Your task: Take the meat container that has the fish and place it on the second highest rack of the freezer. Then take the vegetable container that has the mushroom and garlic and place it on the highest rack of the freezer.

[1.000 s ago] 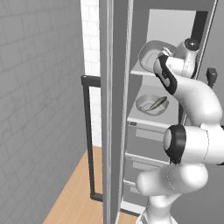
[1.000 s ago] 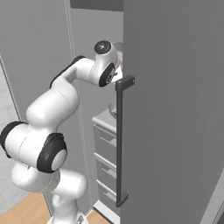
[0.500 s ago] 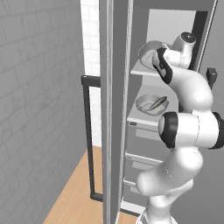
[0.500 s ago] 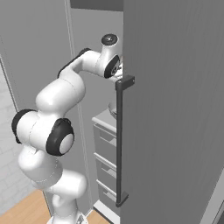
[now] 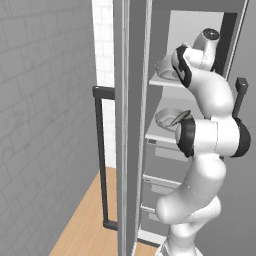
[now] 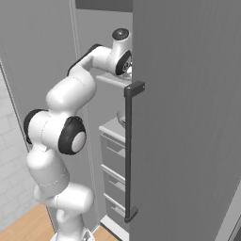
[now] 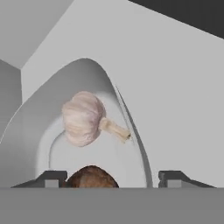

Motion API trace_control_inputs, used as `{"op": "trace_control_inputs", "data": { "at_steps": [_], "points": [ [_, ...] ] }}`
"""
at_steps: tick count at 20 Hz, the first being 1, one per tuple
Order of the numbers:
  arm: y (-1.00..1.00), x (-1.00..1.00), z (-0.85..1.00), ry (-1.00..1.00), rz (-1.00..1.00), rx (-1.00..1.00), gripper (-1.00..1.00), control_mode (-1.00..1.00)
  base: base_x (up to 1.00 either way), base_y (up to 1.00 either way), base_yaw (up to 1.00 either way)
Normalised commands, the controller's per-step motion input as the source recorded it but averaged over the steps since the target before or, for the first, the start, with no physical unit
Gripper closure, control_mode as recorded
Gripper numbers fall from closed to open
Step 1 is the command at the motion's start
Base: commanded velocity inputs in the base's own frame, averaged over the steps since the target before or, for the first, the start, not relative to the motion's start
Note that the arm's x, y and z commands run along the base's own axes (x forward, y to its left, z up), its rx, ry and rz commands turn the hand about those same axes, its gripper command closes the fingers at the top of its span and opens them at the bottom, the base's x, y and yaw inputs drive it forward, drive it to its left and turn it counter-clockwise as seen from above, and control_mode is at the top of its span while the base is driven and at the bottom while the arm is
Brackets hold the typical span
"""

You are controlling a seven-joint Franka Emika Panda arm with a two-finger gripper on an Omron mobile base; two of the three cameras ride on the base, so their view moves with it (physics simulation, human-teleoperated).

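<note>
The vegetable container [image 7: 109,92] is a pale grey tray holding the garlic [image 7: 83,118] and the dark brown mushroom [image 7: 92,177]. It rests on the highest rack [image 5: 162,81] of the freezer [image 5: 200,20], where it appears as a grey tray [image 5: 165,67]. My gripper [image 7: 112,179] is open, its fingertips [image 7: 51,178] wide apart on either side of the tray's near rim and not touching it. On the second highest rack [image 5: 156,135] lies the meat container [image 5: 167,120] with the fish [image 5: 180,117].
The freezer door [image 6: 188,117] stands open on the right, with its dark bar handle [image 6: 128,150] beside my arm. Grey drawers [image 6: 113,160] stack below the second rack. A grey side panel [image 5: 131,125] and another dark handle [image 5: 100,155] stand on the left.
My arm has straightened upward and the hand has pushed deeper over the highest rack. The jaws have come open and let go of the vegetable container.
</note>
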Motion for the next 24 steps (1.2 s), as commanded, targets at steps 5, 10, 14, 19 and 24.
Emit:
{"op": "trace_control_inputs", "data": {
  "at_steps": [5,10,14,19,24],
  "points": [
    [0.23,-0.30,-0.01,-0.39,0.01,-0.13,-1.00,-1.00,0.00,0.00,0.00],
    [0.35,-0.79,-0.01,-0.25,0.01,-0.03,-1.00,-1.00,0.00,0.00,0.00],
    [0.27,-1.00,0.00,-0.06,0.02,-0.01,-1.00,-1.00,0.00,0.00,0.00],
    [0.13,-1.00,0.08,0.08,0.03,0.00,-1.00,-1.00,0.00,0.00,0.00],
    [0.20,-1.00,0.03,0.03,0.03,0.00,-1.00,-1.00,0.00,0.00,0.00]
  ]
}}
